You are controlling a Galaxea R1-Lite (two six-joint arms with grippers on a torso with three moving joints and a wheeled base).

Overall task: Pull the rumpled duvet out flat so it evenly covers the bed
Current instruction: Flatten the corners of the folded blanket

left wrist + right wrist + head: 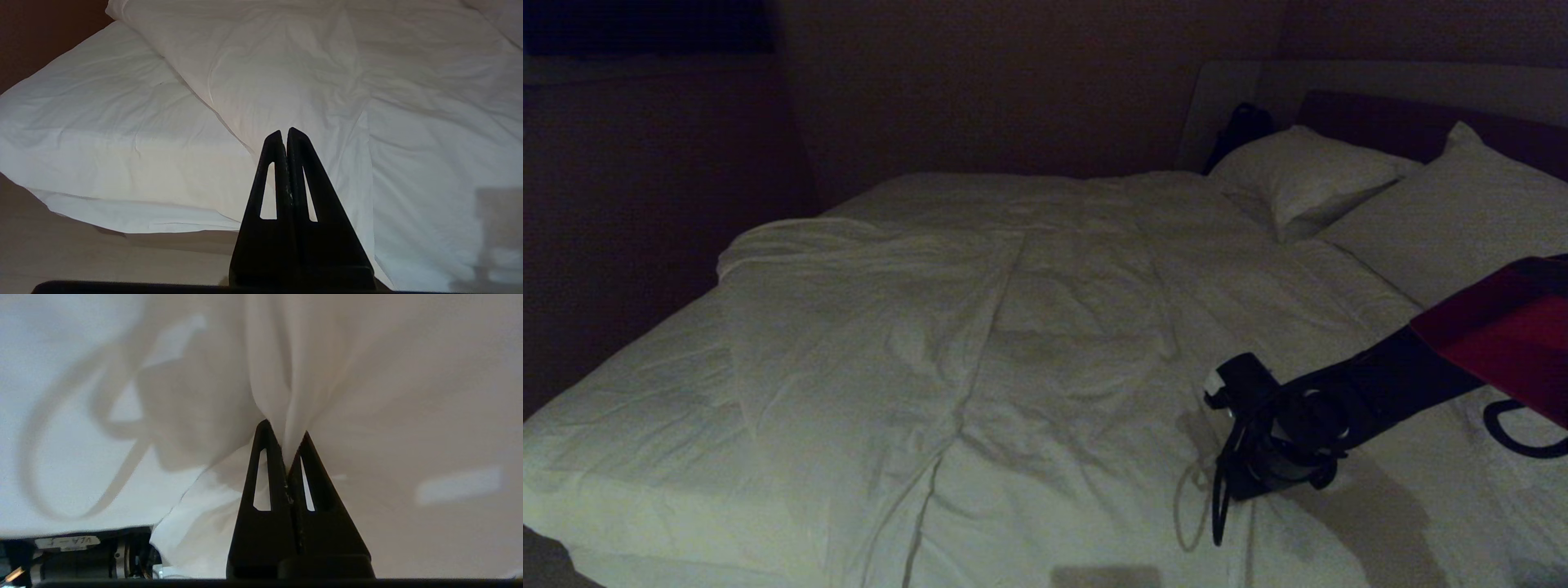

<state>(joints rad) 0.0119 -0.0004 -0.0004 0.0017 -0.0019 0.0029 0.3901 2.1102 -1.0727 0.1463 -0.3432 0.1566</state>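
In the head view, the nearest thing is the right gripper (1245, 478), low at the near right of the bed (645, 457). It reaches in from the right on a black forearm with a red cover and points down into the duvet (980, 327), near the duvet's near edge. Its fingers are hidden under the wrist here. The duvet lies folded back on itself: a thick fold runs from the far left corner toward the near middle, and the sheet (629, 392) shows bare on the left side. Two pillows (1307, 175) lie at the far right, by the headboard.

In the left wrist view, the left gripper (284, 134) has its jaws pressed together on nothing. It hangs apart from the bed, before the near left corner. The folded edge of the duvet (286, 73) lies just beyond its tips and runs away from it.

In the right wrist view, the right gripper (286, 435) pinches a ridge of duvet (278, 375) between its jaws, and creases fan out from the pinch.

I judge that the cloth must go left, toward the bare sheet. The right gripper holds it at the opposite side, so the left arm is nearer to the fold.
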